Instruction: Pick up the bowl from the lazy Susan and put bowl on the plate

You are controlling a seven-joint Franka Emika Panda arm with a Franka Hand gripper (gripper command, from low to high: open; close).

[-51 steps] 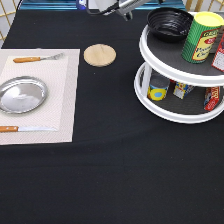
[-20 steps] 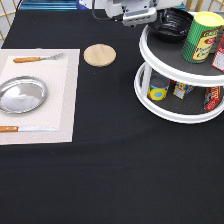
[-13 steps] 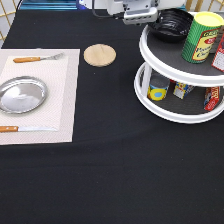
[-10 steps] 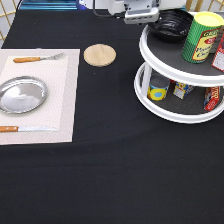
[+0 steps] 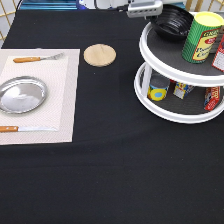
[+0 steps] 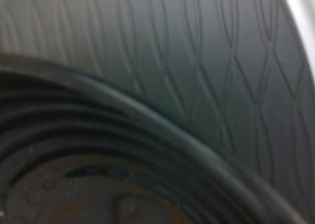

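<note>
The end effector (image 5: 146, 8) sits at the upper edge of the exterior view, right of centre, just beside the left rim of the bowl (image 5: 173, 22); only its grey body shows there, but it is closed, gripping the bowl's rim. The bowl, glossy black with ridged inner walls, rests on the upper tier of the lazy Susan (image 5: 165, 62) in the upper right of the frame. It appears to be tilted a little toward the viewer, though that is hard to judge from this angle. Just to its right on the same tier stands a green and yellow can (image 5: 201, 36).

In the wrist view the bowl's dark ribbed wall (image 6: 86, 165) fills most of the picture, with the grey patterned tray surface of the lazy Susan (image 6: 206, 65) behind it.

The lower tier holds a small can and two small boxes. The plate (image 5: 22, 94), shiny silver, lies on a pale placemat (image 5: 62, 95) at the left of the frame, well apart from the bowl. A fork (image 5: 37, 58) lies above the plate and a knife (image 5: 22, 128) below it. A round wooden disc (image 5: 99, 54) rests on the black worktop (image 5: 115, 170) between placemat and lazy Susan.
</note>
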